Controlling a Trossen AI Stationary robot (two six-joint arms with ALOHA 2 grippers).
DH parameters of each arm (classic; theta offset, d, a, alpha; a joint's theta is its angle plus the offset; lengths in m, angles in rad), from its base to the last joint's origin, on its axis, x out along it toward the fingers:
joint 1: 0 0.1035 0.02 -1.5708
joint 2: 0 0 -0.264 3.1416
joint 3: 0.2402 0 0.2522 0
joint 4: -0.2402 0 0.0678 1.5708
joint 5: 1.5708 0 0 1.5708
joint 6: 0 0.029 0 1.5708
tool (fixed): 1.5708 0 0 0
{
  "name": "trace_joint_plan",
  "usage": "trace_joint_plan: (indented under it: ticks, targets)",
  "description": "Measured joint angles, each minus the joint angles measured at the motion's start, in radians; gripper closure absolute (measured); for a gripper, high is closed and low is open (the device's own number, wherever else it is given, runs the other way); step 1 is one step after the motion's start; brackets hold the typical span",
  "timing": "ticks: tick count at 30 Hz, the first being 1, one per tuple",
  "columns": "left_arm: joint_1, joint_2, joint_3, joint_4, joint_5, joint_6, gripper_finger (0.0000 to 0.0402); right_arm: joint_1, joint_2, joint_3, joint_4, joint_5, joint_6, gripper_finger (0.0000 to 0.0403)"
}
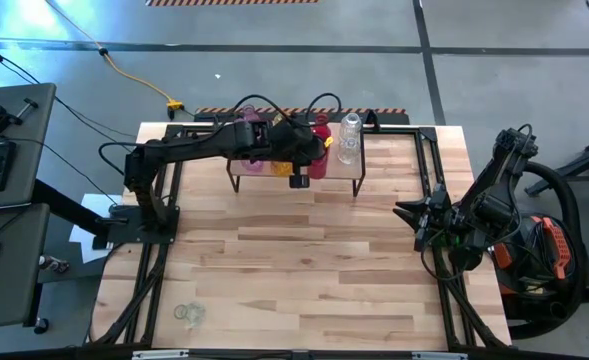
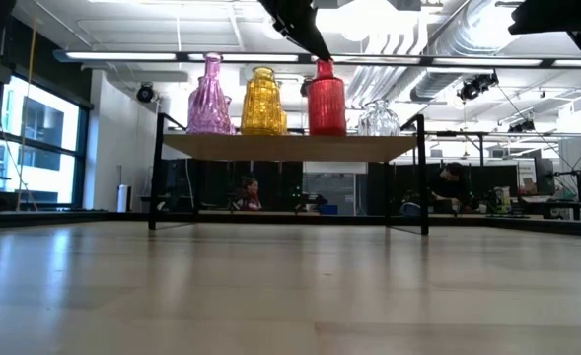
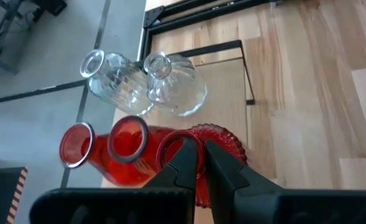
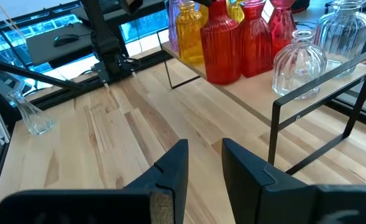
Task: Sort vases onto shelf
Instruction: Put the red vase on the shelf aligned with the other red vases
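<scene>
The shelf (image 2: 290,146) stands at the table's far middle and carries pink (image 2: 209,99), yellow (image 2: 262,104), red (image 2: 326,99) and clear (image 2: 377,118) vases, all upright on their bases. My left gripper (image 3: 199,152) reaches over the shelf and is shut on the mouth of the nearest red vase (image 3: 223,140). Two more red vases (image 3: 128,138) and two clear ones (image 3: 173,87) stand just beyond it. My right gripper (image 4: 204,155) waits open at the table's right edge (image 1: 409,210), with nothing between its fingers. My left gripper pinches the rim of the red vase's mouth (image 3: 170,135) at the top of its neck. The rim's near side runs between the two fingertips, one over the mouth and one outside. The fingers slant down from the table's left. The vase stands upright on the shelf.
One clear vase (image 1: 189,313) stands alone on the tabletop at the near left corner, also seen in the right wrist view (image 4: 33,118). Black frame rails run along the table's left and right sides. Bare wood lies between the shelf and the near edge.
</scene>
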State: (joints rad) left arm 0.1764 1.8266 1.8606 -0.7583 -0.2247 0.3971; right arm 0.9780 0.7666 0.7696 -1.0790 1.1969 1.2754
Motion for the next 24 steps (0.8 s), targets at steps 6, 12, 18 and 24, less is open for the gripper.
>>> trace_joint_plan:
  ticks: [6, 12, 18, 24]
  targets:
    - [-0.001, 0.002, 0.0, 0.002, -0.021, 0.0, 0.0394, 0.0, 0.0, 0.0, 0.0, -0.001, 0.0, 0.0322]
    - [-0.002, 0.002, 0.0, 0.001, -0.051, -0.002, 0.0386, 0.0, 0.0, 0.0, -0.005, -0.001, 0.0, 0.0322]
    - [-0.001, 0.002, 0.0, 0.004, -0.074, -0.009, 0.0368, 0.0, 0.0, 0.0, -0.005, 0.0, 0.0, 0.0322]
    - [-0.002, 0.002, 0.0, 0.012, -0.072, -0.021, 0.0354, 0.0, 0.0, 0.0, -0.005, 0.0, 0.0, 0.0322]
